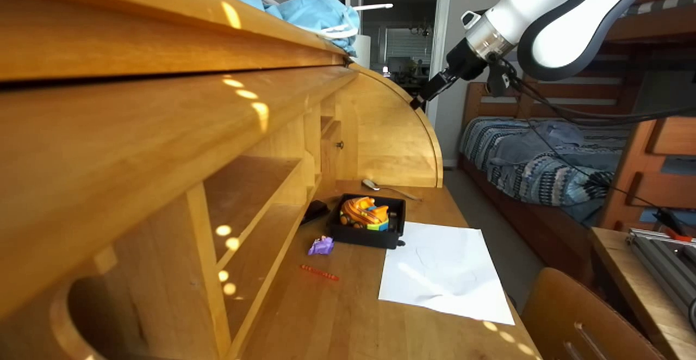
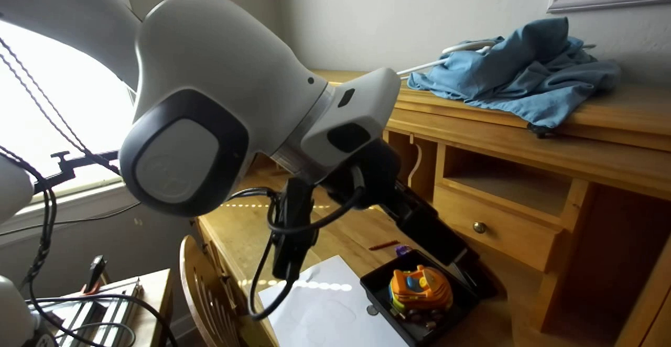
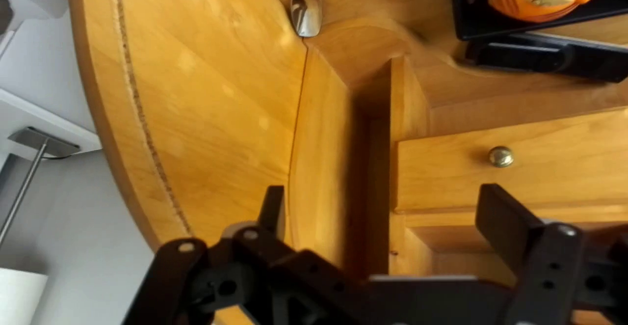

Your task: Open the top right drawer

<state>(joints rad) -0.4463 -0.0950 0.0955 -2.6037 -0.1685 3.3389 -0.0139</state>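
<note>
The top right drawer is a small light wood drawer with a flat front (image 3: 451,173) and a round metal knob (image 3: 501,156). It sits under an open cubby. Its front (image 2: 498,226) also shows in an exterior view; it looks shut or nearly so, but a slight gap cannot be ruled out. My gripper (image 3: 382,192) is open with nothing between its fingers. In the wrist view, one finger overlaps the curved panel and the other overlaps the drawer front near the knob; neither visibly touches. In an exterior view, the gripper (image 1: 417,103) hangs high beside the curved panel.
A curved wooden side panel (image 3: 211,94) closes the desk's end. On the desktop are a black tray (image 2: 382,305) with an orange toy car (image 2: 419,289), a black object (image 3: 539,57), a spoon (image 3: 306,13), and white paper (image 1: 446,273). Blue cloth (image 2: 513,69) lies on top.
</note>
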